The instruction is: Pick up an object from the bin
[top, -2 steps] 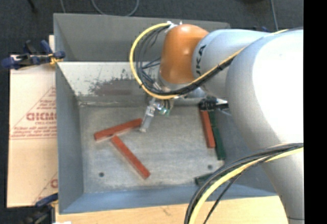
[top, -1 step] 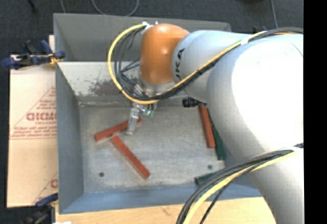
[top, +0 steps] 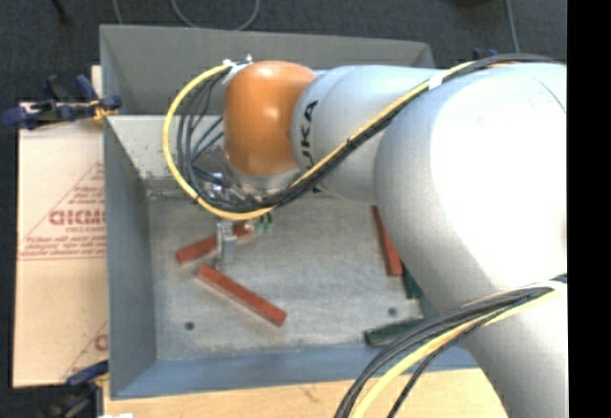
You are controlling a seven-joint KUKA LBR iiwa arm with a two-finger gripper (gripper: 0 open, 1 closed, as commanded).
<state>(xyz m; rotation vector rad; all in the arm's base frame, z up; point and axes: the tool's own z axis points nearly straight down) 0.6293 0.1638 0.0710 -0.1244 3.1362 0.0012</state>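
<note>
Grey metal bin walls enclose a few loose sticks. A long red-brown stick lies slantwise on the floor. Just up and left of it is a short red-brown stick. The gripper hangs just above the long stick's upper end, beside the short one; I cannot tell whether it is open or closed. Well to the right lie another red-brown stick and a dark green stick.

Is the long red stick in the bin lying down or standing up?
Lying down. The long red stick rests flat on the bin floor, slanting across it.
</note>
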